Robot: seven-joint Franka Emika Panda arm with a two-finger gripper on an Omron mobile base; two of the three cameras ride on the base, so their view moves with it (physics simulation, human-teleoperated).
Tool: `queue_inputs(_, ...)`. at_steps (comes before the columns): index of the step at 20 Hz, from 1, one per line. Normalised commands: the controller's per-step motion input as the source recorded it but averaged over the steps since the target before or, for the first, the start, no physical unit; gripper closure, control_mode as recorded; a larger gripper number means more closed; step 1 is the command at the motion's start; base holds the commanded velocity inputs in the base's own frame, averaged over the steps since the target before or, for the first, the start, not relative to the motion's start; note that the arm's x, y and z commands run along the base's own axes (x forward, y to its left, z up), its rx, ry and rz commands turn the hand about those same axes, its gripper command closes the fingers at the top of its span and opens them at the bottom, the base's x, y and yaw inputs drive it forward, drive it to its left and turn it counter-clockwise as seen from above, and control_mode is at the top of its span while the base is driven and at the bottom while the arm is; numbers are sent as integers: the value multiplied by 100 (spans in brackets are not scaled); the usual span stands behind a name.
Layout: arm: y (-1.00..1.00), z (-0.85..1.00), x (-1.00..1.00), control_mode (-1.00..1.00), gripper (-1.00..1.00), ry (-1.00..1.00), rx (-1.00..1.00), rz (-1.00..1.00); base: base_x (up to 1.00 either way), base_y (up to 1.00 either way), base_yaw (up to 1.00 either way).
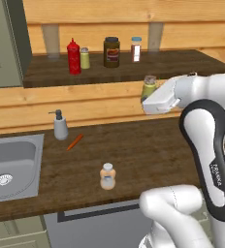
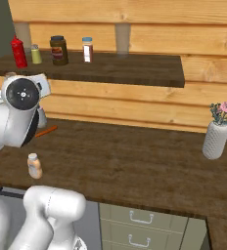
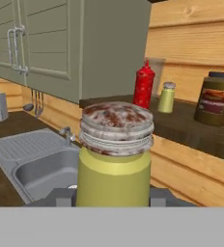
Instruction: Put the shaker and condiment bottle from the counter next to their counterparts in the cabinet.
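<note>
A: How was the claw point(image 1: 147, 99) found?

B: It was clamped on the shaker point(image 3: 115, 159), which was held upright in the air above the counter point(image 1: 134, 155), just below the front edge of the cabinet point(image 1: 46, 75) shelf.

A: And how was the shaker to be described?

B: An olive-yellow cylinder was seen, topped by a grey ribbed cap mottled with brown. In the hand view it was seen close up between the finger tips.

A: How much of the task could be counted as done?

B: More than half, it was judged. The shaker was lifted but not yet set down. The bottle point(image 1: 107, 176) was left standing near the front of the counter, untouched.

A: What was seen farther back?

B: The counterparts were stood on the shelf: a red squeeze bottle point(image 1: 73, 56) with a paler shaker point(image 1: 85, 58) just beside it. A brown jar point(image 1: 111, 52) was placed farther along.
</note>
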Motion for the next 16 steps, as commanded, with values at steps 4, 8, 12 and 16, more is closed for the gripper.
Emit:
queue_inputs(4,7,67,34,-100,100,5,-7,0,0,0,0)
queue_inputs(8,0,28,54,-100,100,0,-3,0,0,0,0)
queue_inputs(12,0,0,64,-100,100,0,0,0,0,0,0)
queue_inputs(16,3,-1,7,-100,100,0,0,0,0,0,0)
